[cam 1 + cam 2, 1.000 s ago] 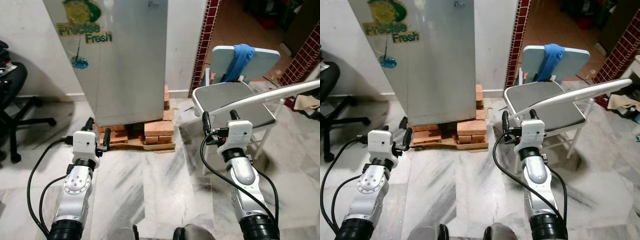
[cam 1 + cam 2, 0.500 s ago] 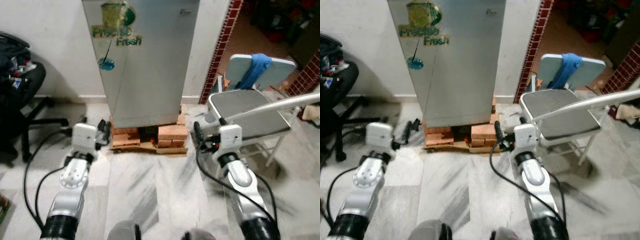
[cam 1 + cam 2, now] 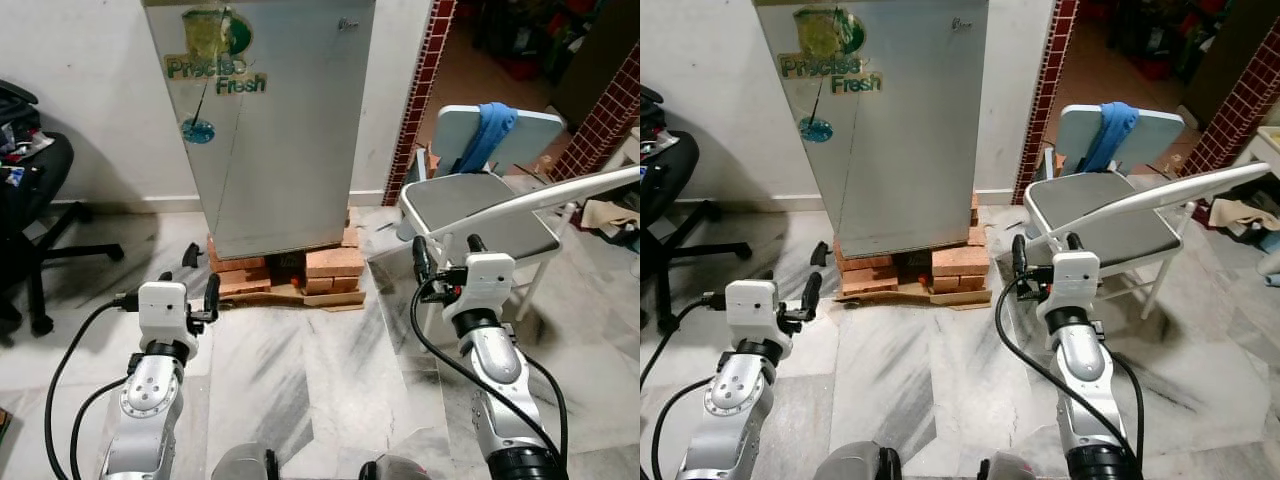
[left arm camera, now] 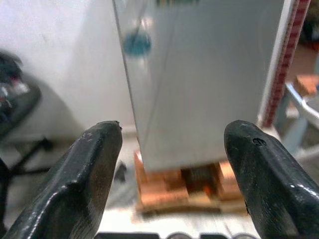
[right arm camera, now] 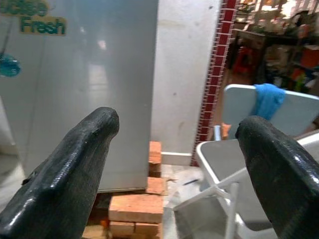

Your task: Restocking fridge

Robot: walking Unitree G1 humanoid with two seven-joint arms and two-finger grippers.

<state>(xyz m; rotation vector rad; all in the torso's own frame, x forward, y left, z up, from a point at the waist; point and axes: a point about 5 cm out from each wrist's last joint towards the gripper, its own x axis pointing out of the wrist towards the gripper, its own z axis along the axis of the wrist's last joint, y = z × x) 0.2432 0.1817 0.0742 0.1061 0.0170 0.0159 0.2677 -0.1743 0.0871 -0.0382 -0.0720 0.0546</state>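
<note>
The silver fridge (image 3: pixel 270 130) with a "Precise Fresh" sticker stands against the wall straight ahead, door shut, raised on a stack of bricks (image 3: pixel 325 266). My left gripper (image 3: pixel 188 288) is held low in front of me, left of the fridge's base and well short of it. In the left wrist view it (image 4: pixel 172 149) is open and empty, facing the fridge door (image 4: pixel 199 79). My right gripper (image 3: pixel 448 252) is held out beside the chair; it (image 5: pixel 179 149) is open too, with nothing between its fingers.
A grey folding chair (image 3: pixel 495 205) with a blue cloth (image 3: pixel 485 130) over its back stands at the right, crossed by a white bar (image 3: pixel 560 192). At the far left is a black office chair (image 3: pixel 30 210). A red brick doorway (image 3: pixel 418 90) opens right of the fridge. The floor is marble.
The whole view has swung and shifted as I move, leaving the fridge more central and upright. Both arms stay held out in front with their fingers open.
</note>
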